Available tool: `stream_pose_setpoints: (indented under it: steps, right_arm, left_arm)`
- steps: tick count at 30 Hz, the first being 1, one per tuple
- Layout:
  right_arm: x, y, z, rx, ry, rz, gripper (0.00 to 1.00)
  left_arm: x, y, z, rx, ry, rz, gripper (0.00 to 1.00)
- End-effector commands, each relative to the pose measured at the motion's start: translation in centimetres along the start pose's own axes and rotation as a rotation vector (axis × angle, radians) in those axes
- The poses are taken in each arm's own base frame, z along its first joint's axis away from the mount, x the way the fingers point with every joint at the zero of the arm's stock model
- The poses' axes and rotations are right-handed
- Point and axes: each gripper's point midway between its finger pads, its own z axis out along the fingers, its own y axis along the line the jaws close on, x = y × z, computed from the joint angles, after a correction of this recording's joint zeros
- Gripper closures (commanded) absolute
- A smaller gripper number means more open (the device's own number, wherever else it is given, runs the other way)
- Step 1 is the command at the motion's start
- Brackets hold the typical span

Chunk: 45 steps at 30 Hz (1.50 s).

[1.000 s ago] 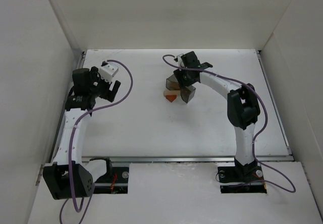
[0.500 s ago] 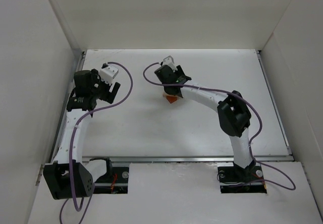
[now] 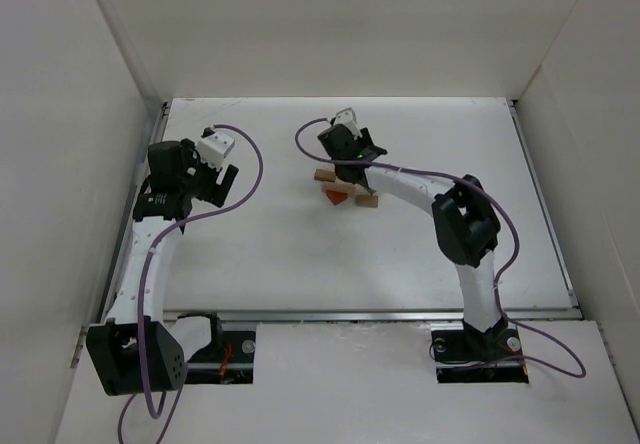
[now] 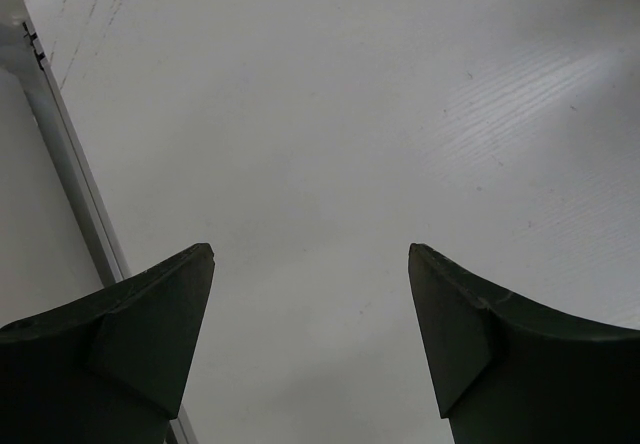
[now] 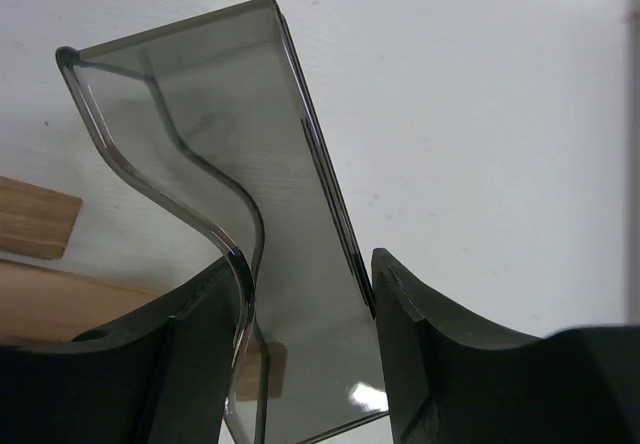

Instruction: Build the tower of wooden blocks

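Four pieces are down on the worktop [image 3: 270, 254], loose, nothing stacked yet. There are two pale blocks [image 3: 322, 175] toward the far side, the orange roof piece [image 3: 337, 195] just beside them, and a third pale block [image 3: 368, 201] near that on the right, all around the middle of the surface. Hanging right over them is the smoky grey bin [image 5: 250, 164], tilted well off level. The right jaws are clamped on it, one finger on each side of its narrow body, at the end of the right arm [image 3: 410, 184]. So the job in hand, by the look of it, is getting that bin out of the way. To do it well, lift straight up first, then carry it off well apart from the pieces, because a low sideways swing could drag the rim through the blocks and scatter them. Whether the rim touches any block now, I cannot tell. Over on the left, the left arm [image 3: 150, 254] sits near the edge rail, left jaws released and wide, bare surface between them, a sliver of wood just in the top corner of its view. These pieces are about as big as the fingers, so a centred, square pinch on the flat faces will matter, pale blocks first and the roof last. As for writing, none is readable anywhere: no brand, no label on bin, blocks or arms.
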Motion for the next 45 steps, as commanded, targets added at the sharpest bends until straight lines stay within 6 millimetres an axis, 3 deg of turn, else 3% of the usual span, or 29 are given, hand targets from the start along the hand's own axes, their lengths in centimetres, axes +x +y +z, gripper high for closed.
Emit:
stream_pose_setpoints:
  steps: [1, 2, 3, 5, 8, 9, 11, 12, 13, 14, 16, 17, 18, 19, 25, 26, 30, 33, 39, 44, 45]
  right_arm:
    - [-2.4, -2.3, 1.0, -0.209, 0.007, 0.213, 1.00]
    - [-2.2, -0.9, 0.9, -0.352, 0.026, 0.238, 1.00]
    - [-1.8, -1.7, 2.2, -0.395, 0.047, 0.281, 1.00]
    - [-1.9, -1.1, 2.2, -0.618, 0.060, 0.337, 1.00]
    - [-1.7, 0.2, 2.6, -0.800, 0.088, 0.399, 1.00]
    - [-1.9, 1.1, 1.9, -0.904, 0.091, 0.418, 1.00]
    - [-1.3, 0.9, 3.3, -0.963, 0.109, 0.474, 1.00]
    - [-1.0, 1.5, 2.6, -1.051, 0.135, 0.504, 1.00]
    - [-1.2, 0.9, 3.3, -1.086, 0.124, 0.526, 0.98]
    - [-1.4, 0.9, 3.3, -1.126, 0.130, 0.547, 0.95]
    - [-0.3, 1.7, 3.3, -1.233, 0.184, 0.586, 0.78]
    - [-0.3, 1.1, 3.9, -1.243, 0.187, 0.603, 0.69]
    - [0.9, 1.6, 4.5, -1.254, 0.235, 0.623, 0.60]
    - [0.6, 1.7, 4.3, -1.282, 0.231, 0.623, 0.46]
    - [1.8, -1.5, 6.1, -1.155, 0.243, 0.657, 0.15]
    - [1.8, -2.6, 6.9, -1.097, 0.226, 0.654, 0.14]
    - [0.4, -5.9, 6.9, -0.940, 0.170, 0.627, 0.11]
    - [-0.4, -7.4, 5.8, -0.859, 0.116, 0.563, 0.11]
    - [2.6, -4.4, 2.5, -0.831, 0.164, 0.392, 0.17]
    - [5.5, -3.0, 3.0, -0.755, 0.249, 0.308, 0.26]
    - [5.1, -2.7, 3.0, -0.748, 0.248, 0.298, 0.28]
  left_arm:
    - [-0.6, 0.1, -0.3, -0.015, -0.033, 0.011, 0.24]
    - [-0.6, 0.1, -0.3, -0.015, -0.033, 0.011, 0.24]
    - [-0.7, -0.1, -0.3, -0.006, -0.038, -0.001, 0.24]
    - [-0.4, -0.5, -0.2, 0.007, -0.035, -0.013, 0.24]
    - [-0.5, -0.7, -0.2, 0.017, -0.041, -0.022, 0.24]
    - [-0.6, -0.8, -0.2, 0.026, -0.046, -0.021, 0.22]
    - [0.0, -1.1, -0.1, 0.035, -0.031, -0.027, 0.21]
    - [0.0, -1.1, -0.1, 0.035, -0.031, -0.027, 0.21]
    - [-0.1, -1.3, -0.1, 0.043, -0.035, -0.027, 0.21]
    - [0.1, -1.4, -0.1, 0.047, -0.028, -0.030, 0.21]
    - [0.1, -1.4, -0.1, 0.047, -0.028, -0.030, 0.20]
    - [0.1, -1.4, -0.1, 0.047, -0.028, -0.030, 0.20]
    - [0.1, -1.4, -0.1, 0.047, -0.028, -0.030, 0.20]
    - [-0.3, -1.2, -0.2, 0.043, -0.035, -0.027, 0.20]
    - [-0.2, -1.5, -0.2, 0.055, -0.032, -0.030, 0.18]
    - [-0.1, -1.7, -0.3, 0.068, -0.029, -0.033, 0.17]
    - [-0.1, -1.7, -0.3, 0.068, -0.029, -0.033, 0.17]
    - [-0.2, -1.9, -0.3, 0.076, -0.034, -0.033, 0.17]
    - [-0.2, -1.9, -0.3, 0.076, -0.034, -0.033, 0.17]
    - [0.2, -2.1, -0.1, 0.080, -0.026, -0.036, 0.16]
    - [0.2, -2.1, -0.1, 0.080, -0.026, -0.036, 0.16]
